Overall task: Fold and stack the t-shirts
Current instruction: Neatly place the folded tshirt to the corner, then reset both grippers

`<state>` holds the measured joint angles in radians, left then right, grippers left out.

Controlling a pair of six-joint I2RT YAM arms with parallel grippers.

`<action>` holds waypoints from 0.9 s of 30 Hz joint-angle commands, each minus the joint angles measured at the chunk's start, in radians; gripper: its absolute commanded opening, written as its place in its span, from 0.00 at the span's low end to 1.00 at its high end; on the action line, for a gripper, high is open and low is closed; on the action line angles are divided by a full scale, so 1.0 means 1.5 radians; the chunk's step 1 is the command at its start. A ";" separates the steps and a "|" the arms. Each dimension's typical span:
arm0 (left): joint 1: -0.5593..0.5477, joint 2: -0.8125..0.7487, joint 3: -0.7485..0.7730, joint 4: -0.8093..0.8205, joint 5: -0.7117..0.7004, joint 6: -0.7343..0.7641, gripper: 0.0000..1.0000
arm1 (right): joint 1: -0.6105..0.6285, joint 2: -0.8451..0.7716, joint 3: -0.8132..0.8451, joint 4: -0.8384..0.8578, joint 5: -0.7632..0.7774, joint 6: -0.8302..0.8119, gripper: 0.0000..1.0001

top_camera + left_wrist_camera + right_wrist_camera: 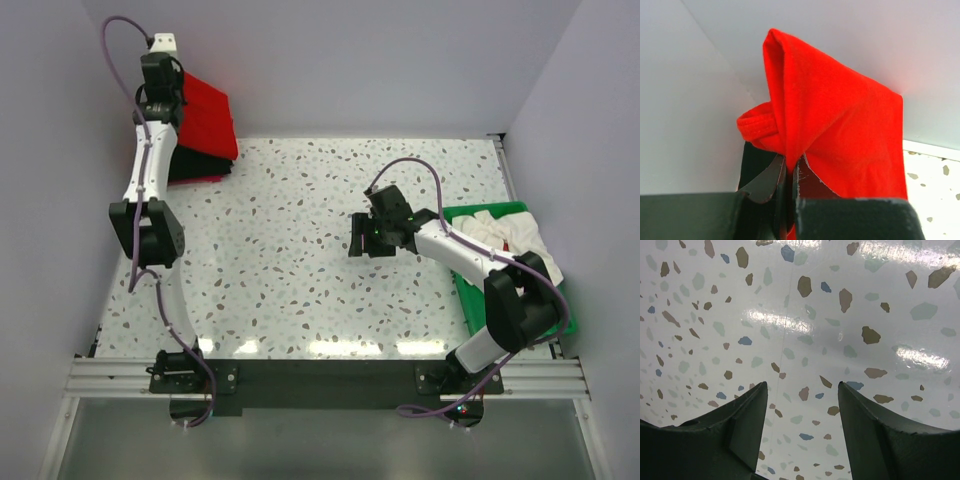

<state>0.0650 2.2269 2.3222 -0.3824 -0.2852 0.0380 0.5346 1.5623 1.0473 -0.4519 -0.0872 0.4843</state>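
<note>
Where the right edge of the speckled desk (280, 260) runs up from the arm bases, a green tray (468, 300) holds the whitish t-shirt (500, 228). It is crumpled into soft ridges, and part of it drapes over the tray's far right rim. Just left of the tray and a little farther in, the right fingers (368, 245) hang over the desk. They are spread apart, with only glossy speckled surface showing between the 2 tips.

At the far left corner, against the pale walls, the left arm reaches out to the other 2 t-shirts. The left fingers (785, 175) are pinched tight on the red t-shirt (840, 130), gripping a bunched fold of it. From the left wrist view the cloth rises from that pinch into a tall peak. It is plain, bright and matte, with 1 smooth panel falling to the right. A rolled, stitched hem (756, 127) curls out in a loop to the left.

From above, the red cloth slopes from the fingers down to the desk. Under its lower edge the black t-shirt (198, 162) shows as a dark band. A thin red strip lies along the near side of that band, flat on the desk.
</note>
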 commanded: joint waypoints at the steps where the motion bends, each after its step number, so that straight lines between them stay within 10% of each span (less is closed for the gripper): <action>1: 0.034 -0.016 -0.010 0.077 0.049 -0.010 0.00 | 0.000 -0.004 0.011 -0.002 0.018 -0.011 0.62; 4: 0.058 0.019 -0.017 0.092 0.055 -0.020 0.03 | 0.000 0.002 0.018 -0.005 0.017 -0.013 0.62; 9: 0.114 0.056 0.029 0.077 0.055 -0.108 0.51 | 0.000 -0.007 0.013 -0.007 0.018 -0.021 0.62; 15: 0.119 0.004 0.006 0.079 0.099 -0.153 0.86 | 0.000 -0.032 0.013 -0.008 0.014 -0.023 0.63; 27: 0.076 -0.212 -0.331 0.164 0.174 -0.285 0.92 | 0.000 -0.107 -0.005 -0.014 0.031 -0.026 0.63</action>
<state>0.2077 1.9968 1.9347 -0.2173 -0.0685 -0.3153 0.5346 1.4445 1.0466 -0.4652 -0.0677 0.4610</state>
